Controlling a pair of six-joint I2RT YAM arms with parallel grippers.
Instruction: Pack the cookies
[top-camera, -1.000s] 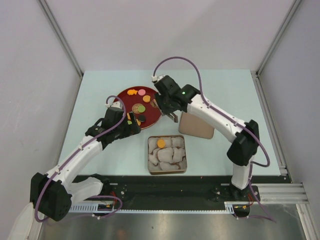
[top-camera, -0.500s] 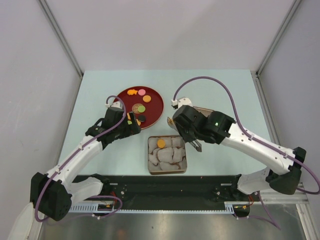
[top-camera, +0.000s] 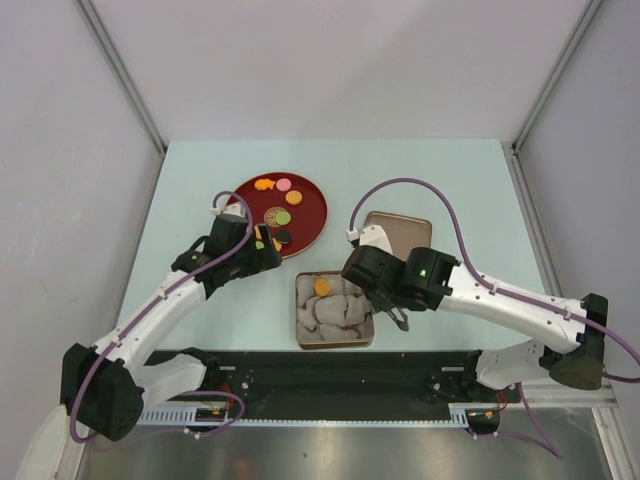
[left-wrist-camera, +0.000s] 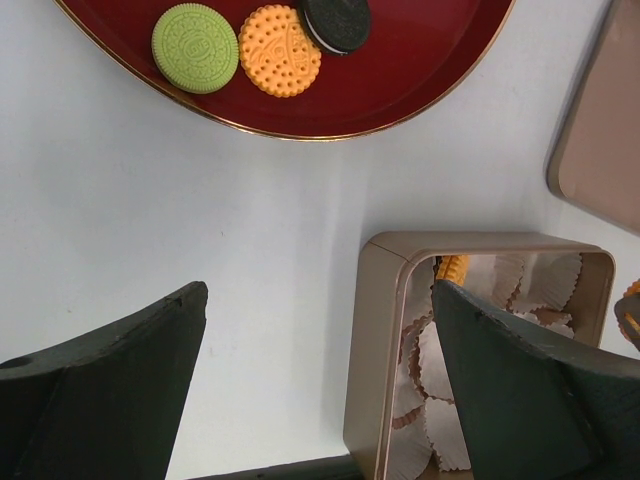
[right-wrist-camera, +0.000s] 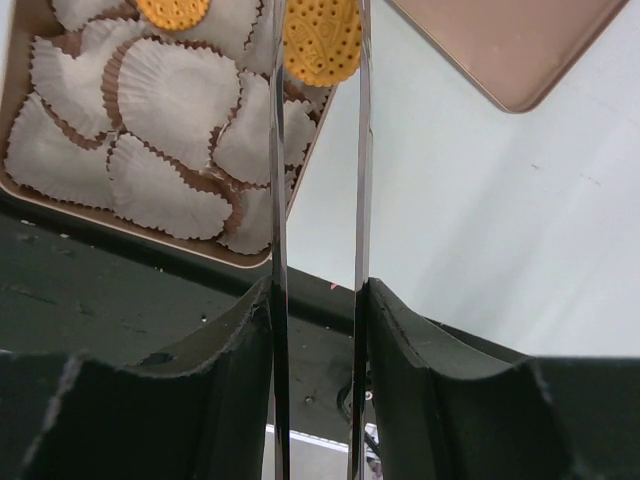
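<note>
Here, the red tray (top-camera: 312, 212) carries several cookies (top-camera: 283, 216); the tin (top-camera: 298, 325) holds one orange cookie (top-camera: 322, 286). The left gripper (left-wrist-camera: 315, 385) gapes wide beside the tray. The right gripper (right-wrist-camera: 318, 20) pinches another cookie (right-wrist-camera: 322, 48) over the tin's right edge.

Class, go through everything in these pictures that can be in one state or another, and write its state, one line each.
tin, open, lined with paper cups, one orange cookie inside.
lid, off, lying beside the tin.
red plate, loaded with several cookies.
paper cups, mostly empty.
left gripper, open, holding nothing.
right gripper, shut on the held cookie, an orange one.
</note>
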